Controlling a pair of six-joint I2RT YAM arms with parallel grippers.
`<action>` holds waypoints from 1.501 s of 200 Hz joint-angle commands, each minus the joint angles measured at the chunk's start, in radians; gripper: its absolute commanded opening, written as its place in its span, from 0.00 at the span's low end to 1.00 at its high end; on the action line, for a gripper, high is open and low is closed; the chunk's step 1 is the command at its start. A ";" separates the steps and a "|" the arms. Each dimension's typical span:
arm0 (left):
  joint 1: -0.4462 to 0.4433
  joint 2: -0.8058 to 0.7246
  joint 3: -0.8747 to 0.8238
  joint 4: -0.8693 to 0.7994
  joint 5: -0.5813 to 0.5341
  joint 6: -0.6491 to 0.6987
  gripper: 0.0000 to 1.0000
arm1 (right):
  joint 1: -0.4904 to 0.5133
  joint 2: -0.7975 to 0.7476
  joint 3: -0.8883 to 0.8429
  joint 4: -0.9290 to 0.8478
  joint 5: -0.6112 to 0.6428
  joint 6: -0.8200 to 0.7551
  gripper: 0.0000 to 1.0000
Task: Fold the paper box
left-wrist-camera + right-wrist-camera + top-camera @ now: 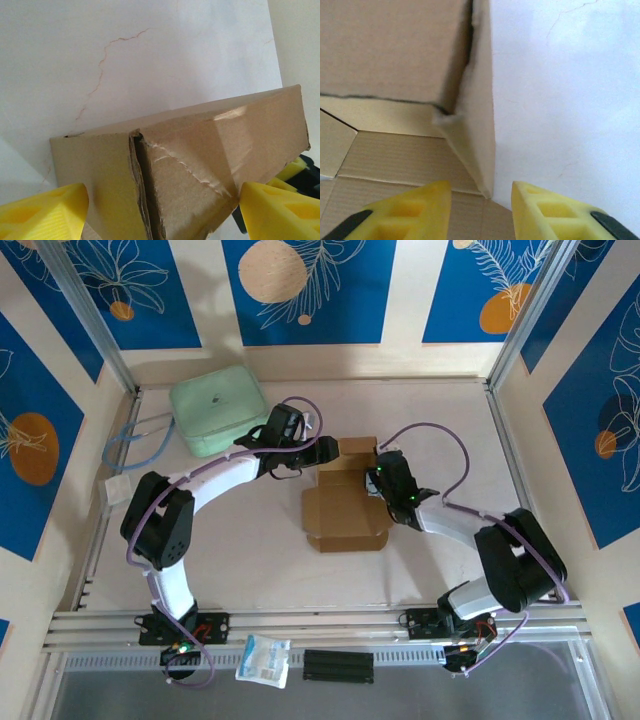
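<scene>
Pale surface [250,540] spread wide, with a mint-green pouch [215,408] sitting at its far left. Centre stage is the paper box [345,505]: a brown sheet lying mid-surface, its far end raised into walls between the two arms. The left fingers [50,212] are spread, straddling a folded corner without pinching it. The right fingers [540,210] are released too, parted either side of an upright wall's edge.
</scene>
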 commanded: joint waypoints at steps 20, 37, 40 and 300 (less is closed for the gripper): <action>-0.001 -0.008 0.020 -0.029 -0.001 0.013 0.80 | -0.031 -0.018 -0.020 0.011 -0.078 -0.039 0.48; -0.001 -0.012 0.020 -0.033 -0.004 0.016 0.80 | -0.042 0.021 0.017 0.010 -0.067 -0.034 0.48; 0.000 -0.011 0.018 -0.034 -0.003 0.015 0.80 | -0.045 0.029 0.025 0.007 -0.062 -0.031 0.48; -0.003 -0.979 -0.417 -0.327 -0.586 0.408 1.00 | 0.392 0.421 0.747 -0.784 0.127 -1.568 0.06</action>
